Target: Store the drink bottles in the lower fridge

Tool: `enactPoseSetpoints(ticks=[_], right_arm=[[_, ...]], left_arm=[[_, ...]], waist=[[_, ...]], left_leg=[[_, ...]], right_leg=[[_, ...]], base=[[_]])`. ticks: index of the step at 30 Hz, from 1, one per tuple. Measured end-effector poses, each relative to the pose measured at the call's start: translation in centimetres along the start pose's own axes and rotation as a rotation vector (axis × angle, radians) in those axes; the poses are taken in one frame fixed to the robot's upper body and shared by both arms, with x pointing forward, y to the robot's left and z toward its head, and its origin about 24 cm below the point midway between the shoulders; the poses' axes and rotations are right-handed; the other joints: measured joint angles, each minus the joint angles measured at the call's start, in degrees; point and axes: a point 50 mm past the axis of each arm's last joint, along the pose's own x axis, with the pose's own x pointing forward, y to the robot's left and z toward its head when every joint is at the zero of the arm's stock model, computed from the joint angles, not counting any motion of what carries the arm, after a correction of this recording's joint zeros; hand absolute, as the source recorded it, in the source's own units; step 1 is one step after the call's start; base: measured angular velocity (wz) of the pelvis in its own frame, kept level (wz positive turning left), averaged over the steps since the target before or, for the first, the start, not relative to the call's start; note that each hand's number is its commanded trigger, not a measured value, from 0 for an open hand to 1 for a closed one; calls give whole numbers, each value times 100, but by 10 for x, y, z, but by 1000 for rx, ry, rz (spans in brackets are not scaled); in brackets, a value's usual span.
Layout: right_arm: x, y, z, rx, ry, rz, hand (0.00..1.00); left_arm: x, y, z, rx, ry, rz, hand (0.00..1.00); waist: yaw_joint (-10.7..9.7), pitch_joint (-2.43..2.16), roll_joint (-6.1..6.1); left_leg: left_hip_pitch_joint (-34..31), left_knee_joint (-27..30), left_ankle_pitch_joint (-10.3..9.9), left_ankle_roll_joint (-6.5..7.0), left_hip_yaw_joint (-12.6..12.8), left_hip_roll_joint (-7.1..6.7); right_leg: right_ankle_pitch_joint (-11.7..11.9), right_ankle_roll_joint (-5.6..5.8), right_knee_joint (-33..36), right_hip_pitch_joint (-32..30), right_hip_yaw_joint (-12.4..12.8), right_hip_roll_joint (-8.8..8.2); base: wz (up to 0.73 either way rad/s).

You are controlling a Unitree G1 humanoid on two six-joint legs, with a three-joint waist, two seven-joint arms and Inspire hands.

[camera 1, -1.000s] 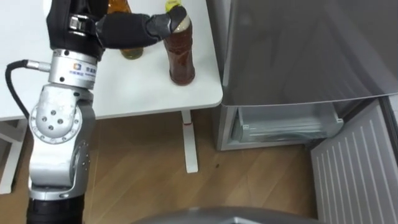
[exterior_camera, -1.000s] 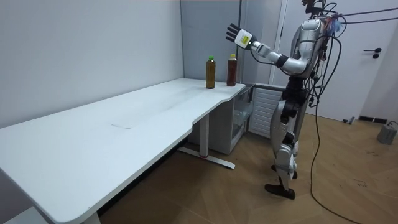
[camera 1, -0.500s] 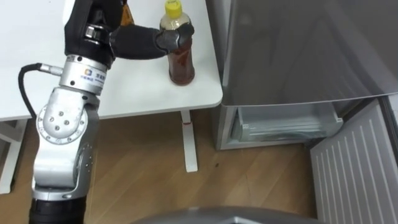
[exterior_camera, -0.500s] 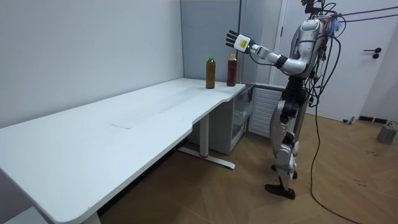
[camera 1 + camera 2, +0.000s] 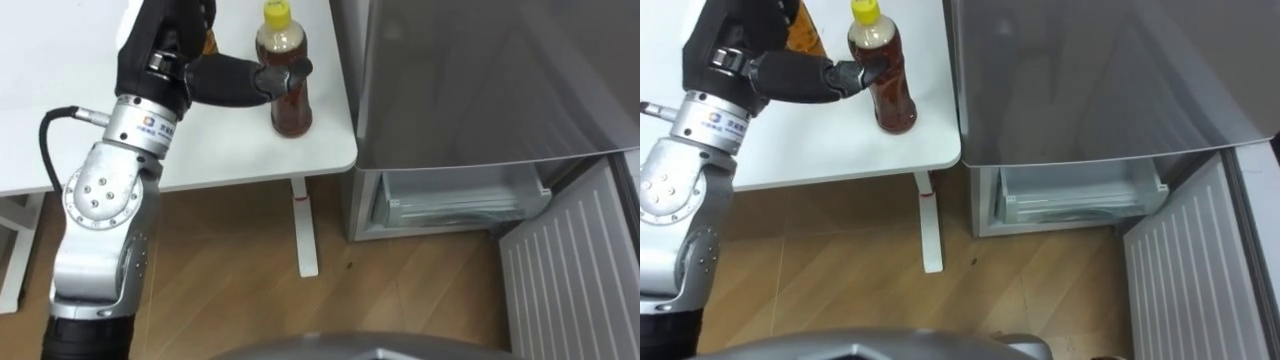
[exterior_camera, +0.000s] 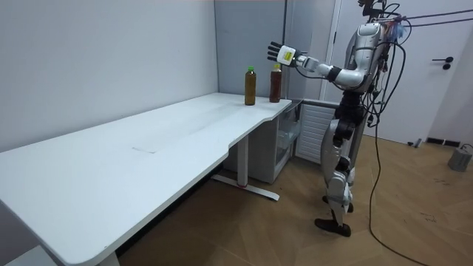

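Brown tea bottle (image 5: 287, 98) near the table's (image 5: 60, 110) corner may topple off if nudged: your left hand (image 5: 215, 78) is still short of it, fingers nearly straight, holding nothing.

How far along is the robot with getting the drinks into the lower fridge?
Done: the lower fridge door stands open, its drawer showing. In hand: the left hand is nearing the yellow-capped bottle, not yet touching it. Left: both it and the second bottle stand on the table.

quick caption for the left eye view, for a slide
Left hand reaches toward the yellow-capped drink bottle on the white table beside the open lower fridge.
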Motion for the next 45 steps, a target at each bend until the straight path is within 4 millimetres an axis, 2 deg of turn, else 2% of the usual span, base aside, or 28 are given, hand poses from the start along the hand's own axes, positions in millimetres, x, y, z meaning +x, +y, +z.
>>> enactPoseSetpoints(ticks=[5,12,25,40,45], right_arm=[[0,0,0,0,0,-8,0],[0,-1,0,-7,1,-19,0],[0,2,1,-8,5,4,0],[0,3,-1,-6,25,30,0],[0,3,-1,-4,24,33,0]], left_arm=[[0,1,-6,-8,24,4,0],[-5,2,-31,-61,131,14,0],[-9,2,-51,-161,202,9,0],[-10,-3,-55,-213,208,-67,0],[-11,-3,-58,-227,219,-78,0]], waist=[[1,0,5],[-6,5,0],[-32,19,-2],[-50,4,135],[-64,16,118]], left_leg=[[11,-1,0,0,-1,1],[-14,-4,0,0,12,5],[-33,-14,0,0,25,10],[3,-16,-1,1,38,23],[-5,-3,-1,1,57,24]], right_leg=[[0,0,9,3,5,0],[1,-1,14,-43,23,1],[1,-2,48,-75,34,3],[7,-11,119,-70,44,8],[7,-10,126,-79,56,5]], base=[[0],[0],[0],[0],[0]])
